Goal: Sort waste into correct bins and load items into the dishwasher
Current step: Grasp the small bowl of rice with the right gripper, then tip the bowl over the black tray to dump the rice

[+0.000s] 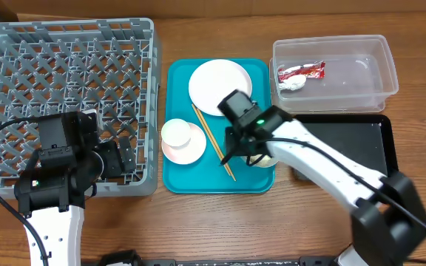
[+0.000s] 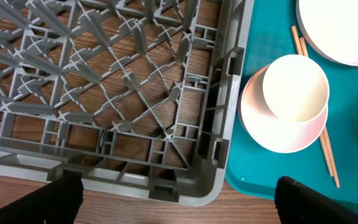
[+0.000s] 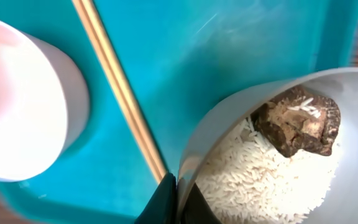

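Note:
My right gripper (image 1: 242, 150) (image 3: 179, 200) is shut on the rim of the pale bowl (image 3: 229, 112), one finger inside and one outside, over the front right of the teal tray (image 1: 183, 181). The bowl holds white rice (image 3: 253, 180) and a brown food lump (image 3: 297, 118). The chopsticks (image 1: 213, 140) (image 3: 117, 87) lie just left of it. A white cup (image 1: 176, 133) (image 2: 294, 87) stands on the pink saucer (image 1: 192, 153) (image 2: 253, 127). The white plate (image 1: 220, 87) sits at the tray's back. My left gripper (image 1: 124, 159) (image 2: 179, 204) is open and empty at the grey dish rack's (image 1: 65, 59) front right corner.
The clear tub (image 1: 379, 70) at the back right holds the red-and-white wrapper (image 1: 300, 72) and a white tissue wad (image 1: 293, 85). The black tray (image 1: 346, 140) lies in front of it, right of the teal tray. My right arm reaches across the black tray.

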Robot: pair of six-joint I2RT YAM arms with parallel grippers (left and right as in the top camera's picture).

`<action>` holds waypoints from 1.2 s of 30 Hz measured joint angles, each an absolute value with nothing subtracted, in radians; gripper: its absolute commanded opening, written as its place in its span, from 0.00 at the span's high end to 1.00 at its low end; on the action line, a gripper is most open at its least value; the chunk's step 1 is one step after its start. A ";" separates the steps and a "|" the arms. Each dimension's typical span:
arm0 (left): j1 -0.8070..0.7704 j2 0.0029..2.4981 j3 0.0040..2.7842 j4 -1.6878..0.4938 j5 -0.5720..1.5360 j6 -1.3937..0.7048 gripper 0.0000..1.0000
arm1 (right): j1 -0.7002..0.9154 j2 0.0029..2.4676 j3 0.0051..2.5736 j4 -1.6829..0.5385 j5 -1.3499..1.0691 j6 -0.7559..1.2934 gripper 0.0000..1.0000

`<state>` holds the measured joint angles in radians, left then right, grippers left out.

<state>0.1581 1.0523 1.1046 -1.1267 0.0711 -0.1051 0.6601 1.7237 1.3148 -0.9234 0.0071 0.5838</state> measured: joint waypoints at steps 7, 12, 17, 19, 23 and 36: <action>0.158 1.052 1.105 -1.127 0.071 -0.105 0.00 | 0.461 1.622 1.333 -1.009 -0.136 0.585 0.96; 0.158 1.052 1.105 -1.127 0.071 -0.105 0.00 | 0.300 1.623 1.331 -1.019 -0.283 0.516 0.96; 0.158 1.052 1.105 -1.126 0.071 -0.105 0.01 | 0.142 1.622 1.290 -1.014 -0.451 0.421 0.96; 0.158 1.052 1.105 -1.126 0.071 -0.105 0.00 | 0.083 1.623 1.259 -1.007 -0.522 0.382 0.96; 0.158 1.052 1.105 -1.126 0.071 -0.105 0.00 | -0.027 1.623 1.186 -0.968 -0.667 0.327 0.96; 0.158 1.052 1.105 -1.126 0.071 -0.105 0.00 | -0.302 1.629 0.908 -0.657 -1.165 0.366 0.96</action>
<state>0.1581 1.0523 1.1046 -1.1259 0.0711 -0.1051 -0.3023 1.6295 0.9085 -0.6567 -1.1652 0.3660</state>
